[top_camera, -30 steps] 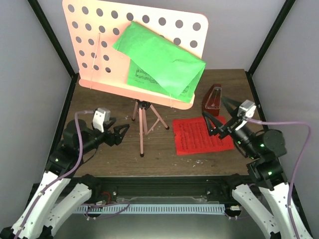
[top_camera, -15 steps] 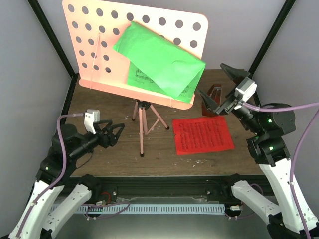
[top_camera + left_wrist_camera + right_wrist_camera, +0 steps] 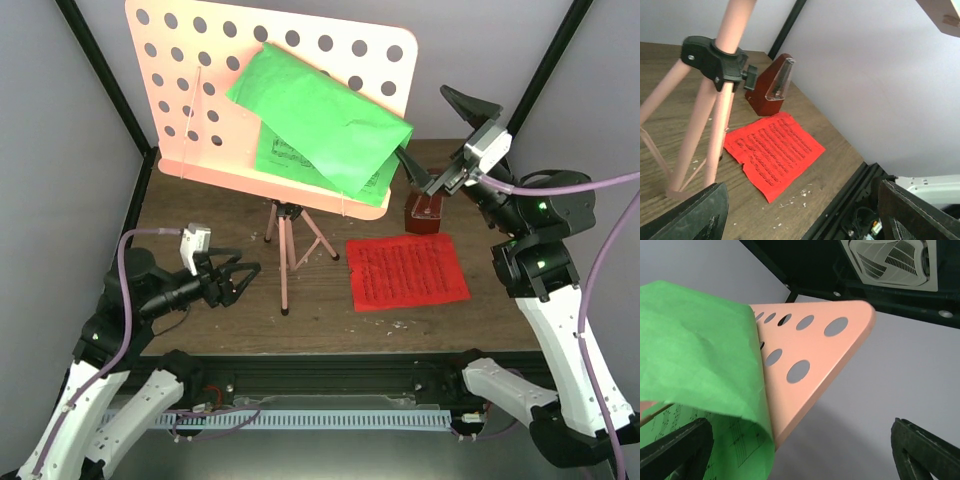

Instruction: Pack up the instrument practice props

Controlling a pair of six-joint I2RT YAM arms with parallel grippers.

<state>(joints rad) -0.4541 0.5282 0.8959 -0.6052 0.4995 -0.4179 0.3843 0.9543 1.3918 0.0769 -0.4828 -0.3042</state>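
Observation:
The pink music stand [image 3: 270, 90] stands at the back on its tripod [image 3: 285, 250]. A green music sheet [image 3: 320, 115] rests folded over on its hole-dotted desk and also shows in the right wrist view [image 3: 695, 360]. A red music sheet [image 3: 407, 271] lies flat on the table. The reddish-brown metronome [image 3: 425, 210] stands behind it, partly hidden by my right gripper [image 3: 440, 135]. That gripper is open, raised, beside the desk's right edge [image 3: 815, 365]. My left gripper [image 3: 240, 280] is open and empty, raised, left of the tripod [image 3: 715, 100]. The left wrist view shows the red sheet [image 3: 772, 150] and metronome [image 3: 771, 87].
Black frame posts [image 3: 540, 70] stand at the back corners, with grey walls around. The black rail [image 3: 330, 375] runs along the table's near edge. Small white specks [image 3: 800, 192] lie on the wood in front of the red sheet.
My right gripper has risen from above the red sheet up and back to beside the desk's right edge. My left gripper drew back and then moved right toward the tripod.

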